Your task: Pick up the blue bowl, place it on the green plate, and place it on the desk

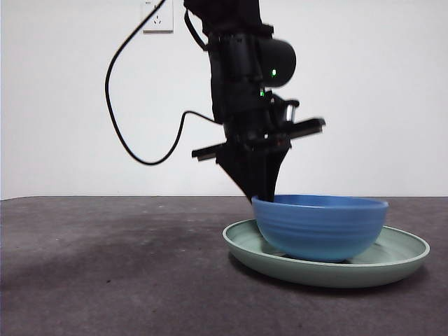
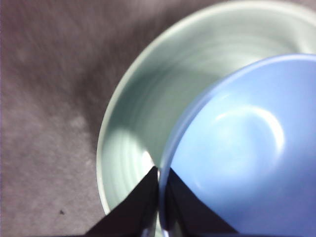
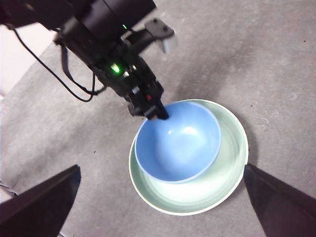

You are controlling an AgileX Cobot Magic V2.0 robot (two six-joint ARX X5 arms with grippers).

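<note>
The blue bowl [image 1: 318, 227] sits inside the green plate [image 1: 399, 253] on the desk [image 1: 105, 280], off-centre toward the plate's left side. My left gripper [image 1: 260, 196] comes down from above and is shut on the bowl's left rim. In the left wrist view its jaws [image 2: 160, 173] pinch the rim of the bowl [image 2: 237, 148], one inside and one outside, over the plate [image 2: 148, 98]. My right gripper [image 3: 161, 166] hangs open high above, looking down on the bowl [image 3: 177, 143], the plate [image 3: 222, 180] and the left gripper [image 3: 157, 114].
A black cable [image 1: 115, 105] loops from the left arm in front of the white wall. A wall socket [image 1: 157, 17] is at the top. Bare desk stretches to the left of the plate.
</note>
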